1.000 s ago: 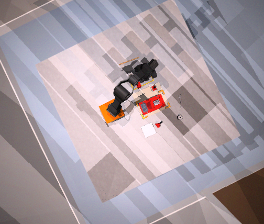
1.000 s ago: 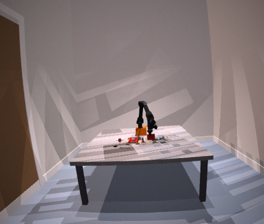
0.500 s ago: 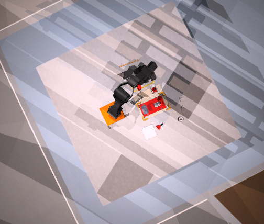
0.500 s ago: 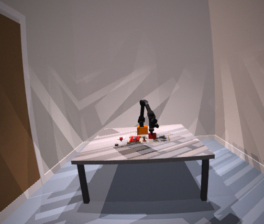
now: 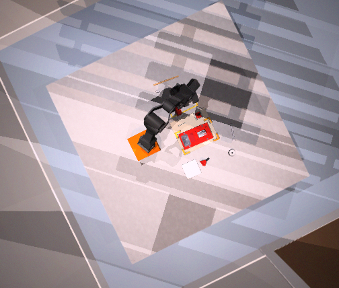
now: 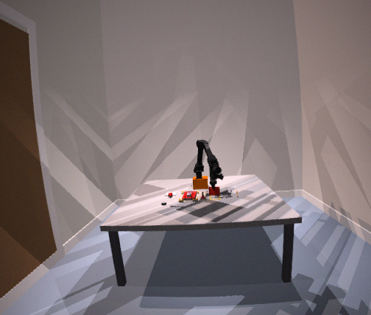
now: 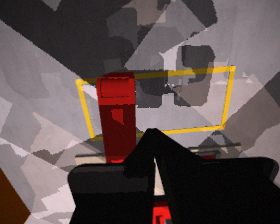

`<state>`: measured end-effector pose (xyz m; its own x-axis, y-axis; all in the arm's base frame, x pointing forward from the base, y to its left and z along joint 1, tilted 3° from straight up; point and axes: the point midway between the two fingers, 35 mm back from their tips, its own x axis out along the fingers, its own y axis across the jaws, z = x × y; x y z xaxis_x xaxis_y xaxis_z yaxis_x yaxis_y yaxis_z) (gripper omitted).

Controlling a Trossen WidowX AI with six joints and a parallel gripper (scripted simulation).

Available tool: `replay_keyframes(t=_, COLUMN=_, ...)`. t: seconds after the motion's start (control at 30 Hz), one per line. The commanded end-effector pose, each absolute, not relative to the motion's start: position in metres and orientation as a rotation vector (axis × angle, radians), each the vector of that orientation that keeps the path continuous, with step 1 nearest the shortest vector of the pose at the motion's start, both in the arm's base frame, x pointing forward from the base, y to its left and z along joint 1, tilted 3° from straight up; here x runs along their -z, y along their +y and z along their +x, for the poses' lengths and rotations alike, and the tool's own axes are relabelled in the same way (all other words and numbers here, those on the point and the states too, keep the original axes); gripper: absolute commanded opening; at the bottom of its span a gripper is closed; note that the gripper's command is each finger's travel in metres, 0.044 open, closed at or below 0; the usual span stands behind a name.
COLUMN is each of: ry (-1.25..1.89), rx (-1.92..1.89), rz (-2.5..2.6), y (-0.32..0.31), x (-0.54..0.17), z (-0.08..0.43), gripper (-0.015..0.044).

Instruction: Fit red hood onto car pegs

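Observation:
The red hood (image 5: pixel 178 111) (image 6: pixel 214 190) (image 7: pixel 118 132) is at the left part of a yellow outline on the table. It looks tall and narrow in the wrist view, as if standing on edge; its corner holes do not show. My gripper (image 6: pixel 213 187) (image 7: pixel 151 132) is shut and empty, with its tips together just above or beside the hood; whether they touch it is unclear. The red chassis (image 5: pixel 194 138) (image 6: pixel 185 198) sits in the jig with yellow corners, with the silver engine block (image 5: pixel 202 133) on its deck. The pegs are too small to make out.
The yellow outline (image 5: pixel 189 109) (image 7: pixel 228 97) lies beside the jig. A small red part (image 5: pixel 198 115) stands near the jig's edge. A white square (image 5: pixel 192 169), a red part with a black stem (image 5: pixel 203 163) and a wheel (image 5: pixel 231 153) lie beyond the chassis. An orange strip (image 5: pixel 166 81) lies behind the arm.

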<state>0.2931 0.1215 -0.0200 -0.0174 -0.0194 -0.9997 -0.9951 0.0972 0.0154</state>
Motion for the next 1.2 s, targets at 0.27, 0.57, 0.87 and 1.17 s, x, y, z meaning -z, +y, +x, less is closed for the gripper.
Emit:
replay_keyframes(t=0.27, ry=1.283, rx=-1.14, rz=-1.138, y=0.123, x=0.02, z=0.283, gripper=0.0)
replay_keyframes(t=0.57, ry=1.283, rx=-1.14, rz=-1.138, y=0.124, x=0.02, z=0.278, gripper=0.0)
replay_keyframes(t=0.87, ry=1.284, rx=-1.14, rz=-1.137, y=0.124, x=0.02, z=0.272, gripper=0.0)
replay_keyframes(t=1.17, ry=1.284, rx=-1.141, rz=-1.137, y=0.125, x=0.02, z=0.266, gripper=0.0)
